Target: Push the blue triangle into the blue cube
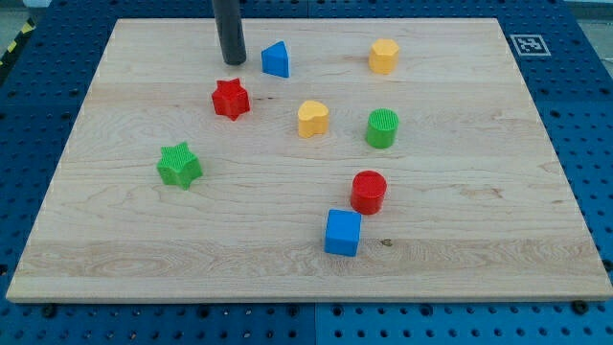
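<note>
Wooden worktop (115,240), contents listed from the view's bottom upward. Blue cube (343,233): near the bottom edge, right of centre, the target. Red cylinder (368,192): just above and right of the cube, close to it, possibly touching; the gap is hard to judge. Green star (179,165): left side, alone. Green cylinder (381,128) and yellow heart (312,119): mid-board, side by side but apart. Red star (230,99): upper left of centre. Blue triangle (276,59): near the top edge, apex upward in the view, no marked long axis. Yellow hexagonal block (384,56): top right. My tip (233,61): just left of the triangle, apparently not touching; a bare rod, no fingers to open or close. Progress: none visible, triangle and cube well apart. Remaining: essentially the whole push downward, with the heart and red cylinder near the path.
</note>
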Controlling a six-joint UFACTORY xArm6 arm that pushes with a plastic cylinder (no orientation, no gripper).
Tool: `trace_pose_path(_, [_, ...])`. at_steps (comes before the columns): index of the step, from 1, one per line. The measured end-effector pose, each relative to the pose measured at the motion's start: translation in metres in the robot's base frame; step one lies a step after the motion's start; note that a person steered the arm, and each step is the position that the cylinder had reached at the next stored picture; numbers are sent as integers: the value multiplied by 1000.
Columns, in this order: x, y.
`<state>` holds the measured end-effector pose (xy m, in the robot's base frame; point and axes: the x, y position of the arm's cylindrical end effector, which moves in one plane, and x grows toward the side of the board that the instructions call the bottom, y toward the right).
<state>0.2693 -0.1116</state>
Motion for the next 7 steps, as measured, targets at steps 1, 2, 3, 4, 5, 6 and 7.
trace_pose_path(1, [-16,26])
trace_pose_path(2, [-7,60])
trace_pose_path(3, [19,84])
trace_pose_path(4, [47,97])
trace_pose_path(5, [65,98])
trace_pose_path(6, [74,98])
trace_pose_path(7, [76,85])
